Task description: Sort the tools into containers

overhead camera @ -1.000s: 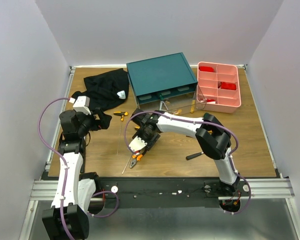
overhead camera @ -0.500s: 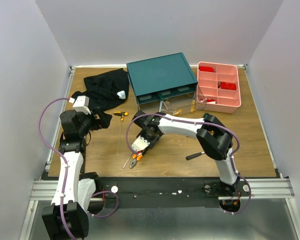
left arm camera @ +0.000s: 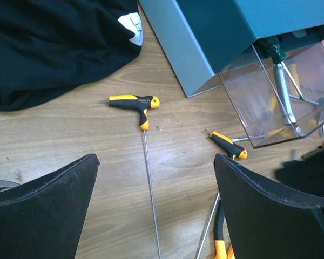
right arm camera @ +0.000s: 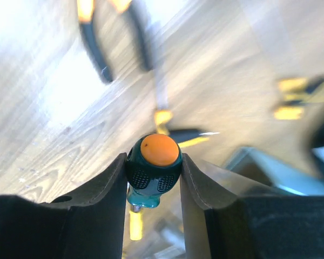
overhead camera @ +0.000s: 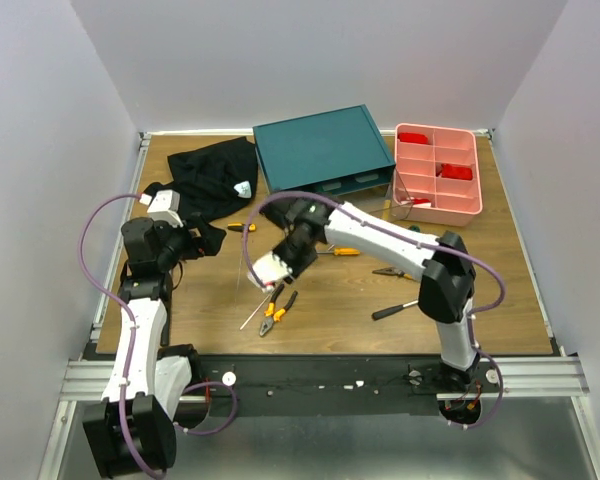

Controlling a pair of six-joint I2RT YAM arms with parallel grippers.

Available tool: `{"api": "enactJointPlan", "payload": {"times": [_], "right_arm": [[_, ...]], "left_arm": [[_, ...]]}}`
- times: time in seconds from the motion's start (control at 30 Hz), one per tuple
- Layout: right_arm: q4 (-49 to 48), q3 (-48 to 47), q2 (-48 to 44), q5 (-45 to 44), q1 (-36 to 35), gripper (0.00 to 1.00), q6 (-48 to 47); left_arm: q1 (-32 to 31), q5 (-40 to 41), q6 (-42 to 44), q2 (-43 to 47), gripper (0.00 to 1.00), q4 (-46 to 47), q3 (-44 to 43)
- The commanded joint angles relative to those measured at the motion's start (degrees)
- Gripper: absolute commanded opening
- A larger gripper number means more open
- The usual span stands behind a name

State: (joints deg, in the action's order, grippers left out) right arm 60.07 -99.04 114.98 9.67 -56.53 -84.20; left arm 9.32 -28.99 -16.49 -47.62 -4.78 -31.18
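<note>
We judge the sorting partly done, with most of it left. The teal drawer cabinet (overhead camera: 325,148) stands at the middle of the far edge. One clear drawer (left arm camera: 259,108) is pulled out toward the near edge and already holds a few tools. The black cloth (overhead camera: 215,172) is heaped near the far left corner. The pink tray (overhead camera: 448,213) fills the far right corner, with red pieces (overhead camera: 458,172) in some compartments.

The right gripper (overhead camera: 270,268) reaches across to the left half of the tabletop, clamped on a green-handled screwdriver (right arm camera: 153,171) and held above the wood. We read this as a tool picked up but not yet delivered. The left gripper (left arm camera: 155,162) hovers near the left edge with its fingers wide apart and nothing between them.

Loose on the table we count:
- a black-handled hammer (overhead camera: 395,310) toward the near edge
- orange-handled pliers (overhead camera: 278,312) beside a thin rod (overhead camera: 252,312)
- a yellow screwdriver (overhead camera: 342,251) near the centre
- a yellow-and-black T-handle driver (left arm camera: 134,101) just off the cloth

A dark tool (overhead camera: 390,271) right of centre is too small for us to name.
</note>
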Motion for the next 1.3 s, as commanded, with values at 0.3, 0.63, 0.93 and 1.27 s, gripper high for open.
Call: {"api": "enactJointPlan", "payload": {"times": [0.3,0.63,0.93,1.27], "right_arm": [[2.3,-14.3,-10.4,6.0,5.5,0.22,18.2],[-6.2,-12.2,-9.3,0.2,15.8,0.64,24.7],[-24.4,15.2,-31.7,-5.4,34.2,0.89,68.4],[-21.1,36.8,-38.6,-3.5,48.4,0.80,89.3]], "left_arm": [[-1.1,-3.8,-1.3,-8.6,0.99,-2.5,-9.0],[-3.3,-2.1,4.4,-18.0,0.99,-7.7,-18.7],[-7.0,-1.8,15.2,-24.2,0.99,-16.0,-28.6],[-7.8,5.4,1.8,-27.3,0.99,-2.5,-26.2]]}}
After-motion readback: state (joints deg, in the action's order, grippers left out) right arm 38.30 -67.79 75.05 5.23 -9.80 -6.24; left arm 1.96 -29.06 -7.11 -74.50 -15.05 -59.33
